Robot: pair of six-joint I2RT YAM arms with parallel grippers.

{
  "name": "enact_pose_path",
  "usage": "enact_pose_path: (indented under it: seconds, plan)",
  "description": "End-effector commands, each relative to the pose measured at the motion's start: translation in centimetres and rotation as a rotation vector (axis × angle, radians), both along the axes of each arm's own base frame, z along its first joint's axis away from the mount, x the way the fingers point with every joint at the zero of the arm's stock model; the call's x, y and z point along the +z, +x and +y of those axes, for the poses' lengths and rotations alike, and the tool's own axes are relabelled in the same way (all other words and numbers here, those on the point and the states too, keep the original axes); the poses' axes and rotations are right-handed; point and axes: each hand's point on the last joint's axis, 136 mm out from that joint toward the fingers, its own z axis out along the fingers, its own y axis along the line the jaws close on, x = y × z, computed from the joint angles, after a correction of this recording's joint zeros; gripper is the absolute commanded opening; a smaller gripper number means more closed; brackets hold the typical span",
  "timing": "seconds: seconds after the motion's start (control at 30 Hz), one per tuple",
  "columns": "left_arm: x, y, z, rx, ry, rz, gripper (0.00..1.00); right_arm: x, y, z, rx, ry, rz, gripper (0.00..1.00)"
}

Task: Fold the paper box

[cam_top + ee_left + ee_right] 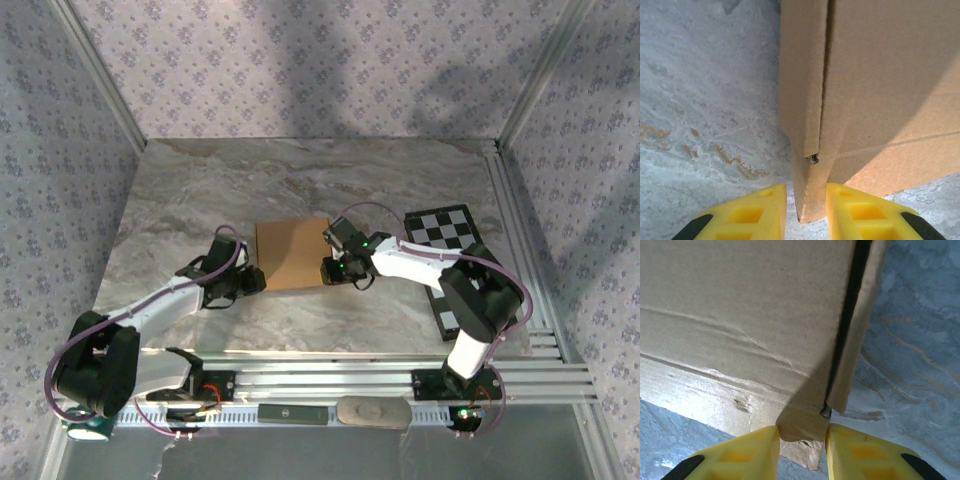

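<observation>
Marbled desk (200, 180) carries your paper box (292, 252) at its middle, with a checkered board (440, 228) to its right, beside your right arm. Your right claw (802, 450) is opening at a corner flap; your left claw (806, 210) straddles another narrowly, and you cannot tell if it grips.

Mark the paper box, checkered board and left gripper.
paper box (292, 254), top external view, middle of its flat face
checkered board (445, 228), top external view, its far end
left gripper (806, 210), left wrist view, midway between fingertips
</observation>
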Motion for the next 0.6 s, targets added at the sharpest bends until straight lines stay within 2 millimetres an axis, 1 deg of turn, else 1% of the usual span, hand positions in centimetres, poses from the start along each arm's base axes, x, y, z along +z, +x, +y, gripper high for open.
enact_pose_path:
  seconds: [0.0,0.27,0.4,0.57]
  plan:
    - [0.7,0.8,0.0,-0.016,0.027,-0.024,0.28,0.9,0.9,0.2,0.02,0.002,-0.025,0.32]
    - [0.7,1.7,-0.2,-0.023,0.037,-0.04,0.27,1.7,1.4,0.0,0.015,0.022,-0.042,0.32]
    - [0.2,1.8,-0.1,-0.027,0.047,-0.036,0.26,1.2,1.3,0.0,0.02,0.022,-0.036,0.31]
    - [0.9,1.9,0.0,-0.021,0.042,-0.061,0.26,1.8,1.3,-0.2,0.024,0.035,-0.066,0.34]
